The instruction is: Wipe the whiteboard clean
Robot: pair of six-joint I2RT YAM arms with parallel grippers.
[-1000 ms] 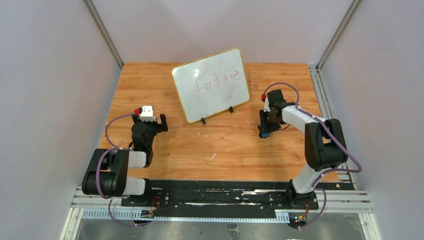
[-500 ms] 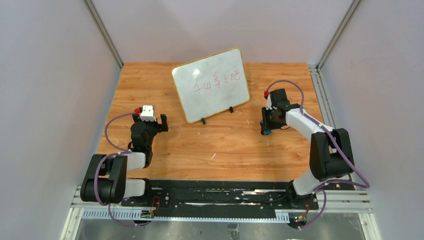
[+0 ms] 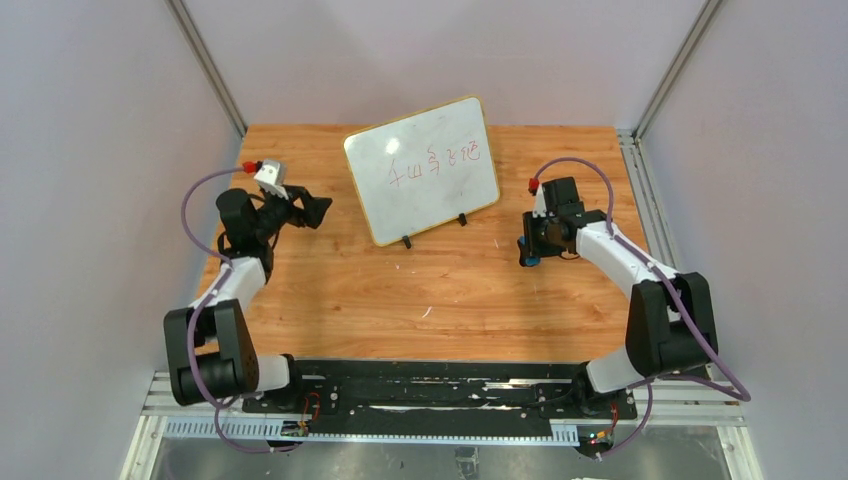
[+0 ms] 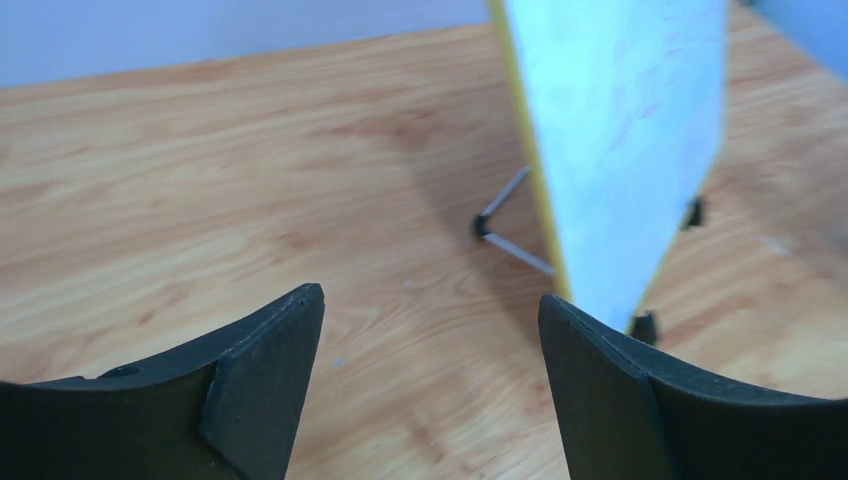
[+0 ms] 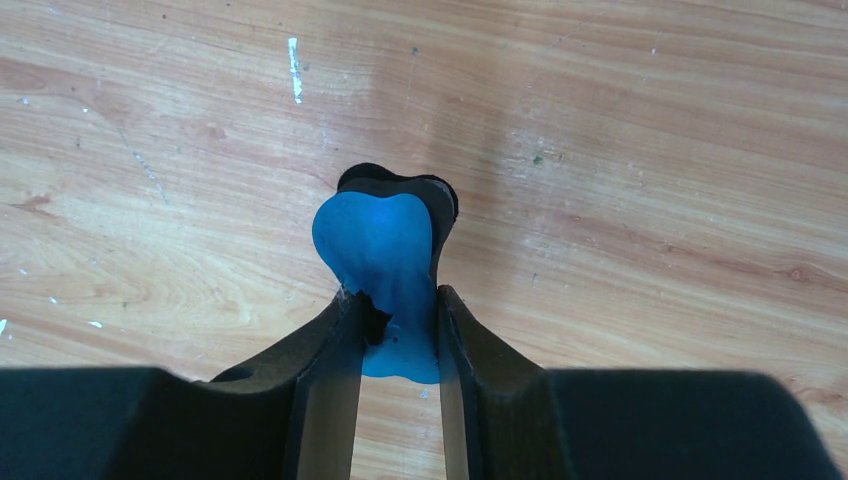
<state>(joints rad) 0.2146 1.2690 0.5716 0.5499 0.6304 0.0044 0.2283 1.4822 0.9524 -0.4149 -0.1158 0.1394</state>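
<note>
The whiteboard [image 3: 422, 170], white with a yellow frame and red marks, stands tilted on two black feet at the table's far middle. In the left wrist view it [image 4: 620, 140] shows edge-on at the upper right. My left gripper [image 3: 312, 210] is open and empty, raised just left of the board; its fingers [image 4: 265, 370] frame bare wood. My right gripper [image 3: 527, 252] is shut on a blue and black eraser [image 5: 385, 265], held low over the table to the right of the board.
The wooden table [image 3: 420, 290] is boxed in by pale walls left, right and behind. A metal rail [image 3: 632, 160] runs along its right edge. A wire stand leg [image 4: 505, 225] props the board from behind.
My left arm has swung up and away from the near left, turning the gripper toward the board's left edge. My right gripper with the eraser has barely shifted.
</note>
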